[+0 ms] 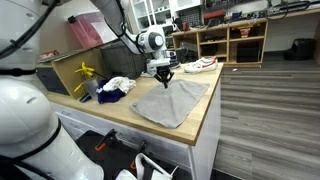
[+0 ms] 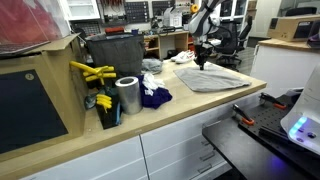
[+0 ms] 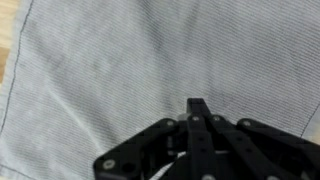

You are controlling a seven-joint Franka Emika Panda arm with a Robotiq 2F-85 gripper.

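A grey striped cloth (image 1: 170,102) lies spread flat on the wooden counter (image 1: 205,118) and shows in both exterior views (image 2: 212,78). My gripper (image 1: 164,74) hangs just over the cloth's far end (image 2: 200,63). In the wrist view the cloth (image 3: 120,70) fills the picture, and the two black fingers (image 3: 199,104) meet at a point above it with nothing visible between them. I cannot tell whether the fingertips touch the fabric.
A pair of white sneakers (image 1: 200,65) lies beyond the gripper. A blue and white cloth heap (image 2: 153,95), a metal can (image 2: 128,96), yellow tools (image 2: 92,72) and a black bin (image 2: 112,55) stand along the counter. Wooden shelves (image 1: 235,40) line the back wall.
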